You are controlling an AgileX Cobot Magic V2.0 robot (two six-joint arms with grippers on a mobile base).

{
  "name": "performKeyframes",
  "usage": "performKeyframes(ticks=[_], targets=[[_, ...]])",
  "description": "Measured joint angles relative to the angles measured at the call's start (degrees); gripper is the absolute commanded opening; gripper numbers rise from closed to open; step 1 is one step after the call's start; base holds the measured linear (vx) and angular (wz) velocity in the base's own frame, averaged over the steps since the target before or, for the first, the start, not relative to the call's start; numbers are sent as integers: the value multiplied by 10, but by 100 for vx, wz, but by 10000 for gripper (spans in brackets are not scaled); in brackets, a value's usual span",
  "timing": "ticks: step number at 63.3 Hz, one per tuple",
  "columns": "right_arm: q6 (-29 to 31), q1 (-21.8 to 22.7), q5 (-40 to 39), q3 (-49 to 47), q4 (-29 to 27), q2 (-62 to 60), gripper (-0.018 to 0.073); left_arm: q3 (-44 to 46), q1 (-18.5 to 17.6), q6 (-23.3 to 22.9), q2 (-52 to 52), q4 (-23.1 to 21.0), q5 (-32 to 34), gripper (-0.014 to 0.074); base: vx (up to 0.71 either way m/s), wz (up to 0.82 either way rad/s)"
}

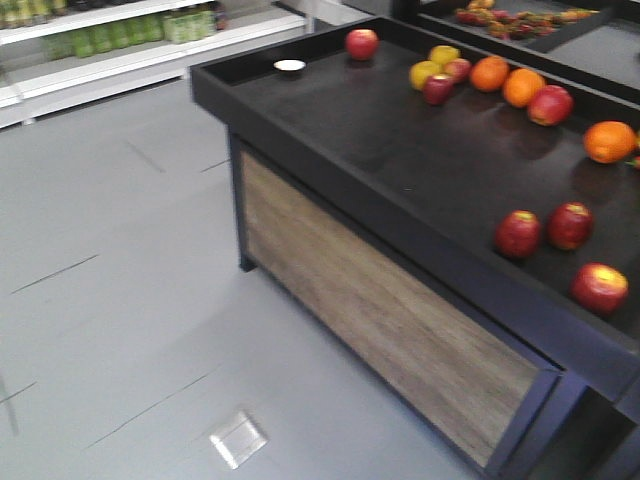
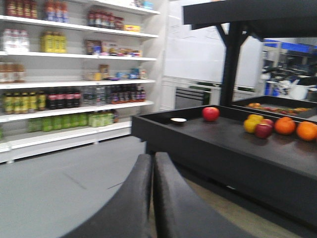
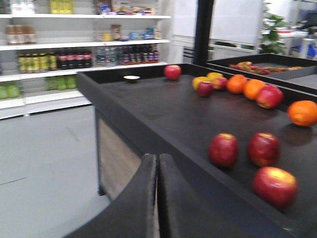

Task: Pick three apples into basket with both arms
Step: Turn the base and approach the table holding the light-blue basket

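Three red apples lie near the front right of the black display table (image 1: 400, 190): one apple (image 1: 518, 233), a second (image 1: 570, 225) beside it, a third (image 1: 599, 287) closest to the edge. The right wrist view shows the same apples (image 3: 224, 149), (image 3: 263, 148), (image 3: 275, 185). More apples lie further back (image 1: 362, 43), (image 1: 550, 104). My left gripper (image 2: 153, 157) is shut and empty, off the table's left end, above the floor. My right gripper (image 3: 158, 157) is shut and empty, in front of the table's edge, left of the near apples. The basket is out of view.
Oranges (image 1: 609, 141), (image 1: 523, 87) and yellow fruit (image 1: 424, 73) lie among the far apples. A small white dish (image 1: 289, 66) sits at the table's back corner. Store shelves (image 2: 74, 84) of bottles line the far wall. Grey floor (image 1: 120, 300) spreads to the left.
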State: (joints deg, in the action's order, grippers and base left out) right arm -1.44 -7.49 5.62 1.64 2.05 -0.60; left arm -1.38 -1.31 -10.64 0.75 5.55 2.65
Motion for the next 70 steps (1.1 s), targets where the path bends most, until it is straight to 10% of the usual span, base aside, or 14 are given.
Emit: performKeyframes(ticks=[70], targets=[[0, 0, 0, 0, 0, 0, -9, 0, 0, 0, 0, 0, 0, -6, 11, -44]])
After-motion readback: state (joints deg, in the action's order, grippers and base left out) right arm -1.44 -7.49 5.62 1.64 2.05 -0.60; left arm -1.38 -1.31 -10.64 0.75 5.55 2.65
